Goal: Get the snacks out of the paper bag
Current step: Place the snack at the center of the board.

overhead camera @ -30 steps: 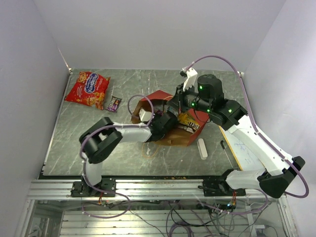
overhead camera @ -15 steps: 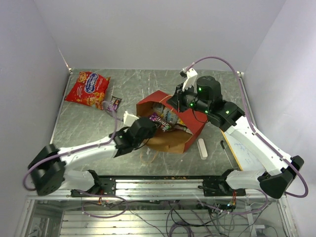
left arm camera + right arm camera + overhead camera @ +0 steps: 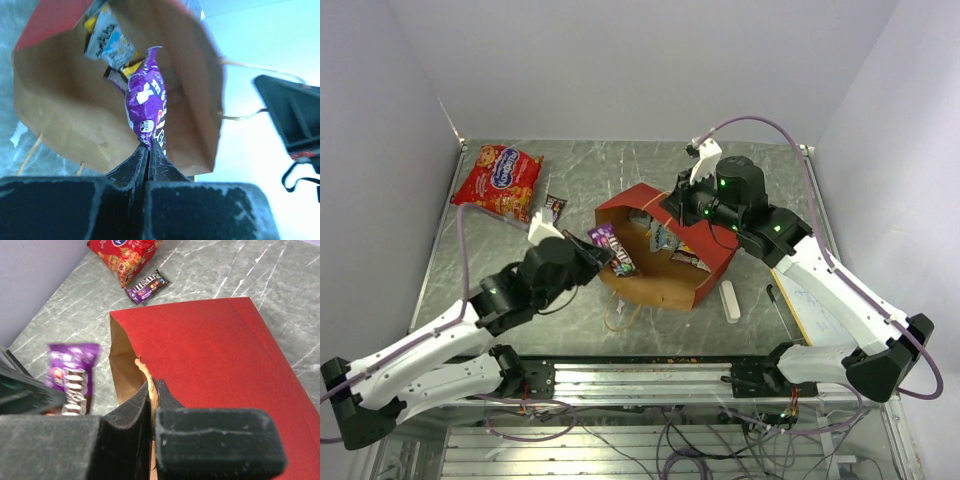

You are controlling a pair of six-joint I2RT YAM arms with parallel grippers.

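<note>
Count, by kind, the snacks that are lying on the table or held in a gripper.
Red chip bag, on the table: 1
Purple candy packs: 2 (loose pack on the table, held pack in the left gripper)
Total: 3

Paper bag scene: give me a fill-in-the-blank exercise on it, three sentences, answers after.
The left gripper is shut on a ____ candy pack at the mouth of the paper bag.
The right gripper is shut on the bag's thin tan ____.
Away from the bag, ____ snacks lie on the table: a chip bag and a second candy pack.
Missing words: purple; handle; two.
</note>
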